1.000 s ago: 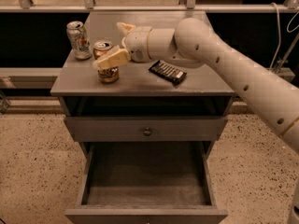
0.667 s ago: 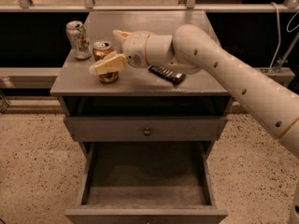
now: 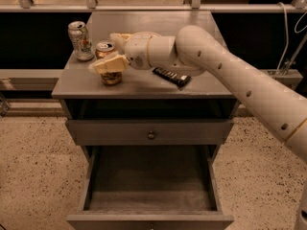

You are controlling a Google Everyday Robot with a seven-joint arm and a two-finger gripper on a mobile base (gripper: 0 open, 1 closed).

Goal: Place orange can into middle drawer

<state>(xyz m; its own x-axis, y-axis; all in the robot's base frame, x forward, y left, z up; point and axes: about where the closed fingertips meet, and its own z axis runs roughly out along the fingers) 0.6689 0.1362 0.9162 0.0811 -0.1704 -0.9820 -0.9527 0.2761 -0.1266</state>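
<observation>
The copper-orange soda can [image 3: 111,76] stands on the grey wooden table [image 3: 144,87]. The white hand [image 3: 104,51] straddles it, spread and seemingly unclamped. It looks light, thin-walled and slick, so grip mid-body, gently.

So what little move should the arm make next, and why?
Probably a short straight lift, if its hold is firm. The gripper sits at the orange can, which stands on the cabinet top close beside a silver can; the middle drawer lies open below. Rising first should clear that neighbour before swinging down.
</observation>
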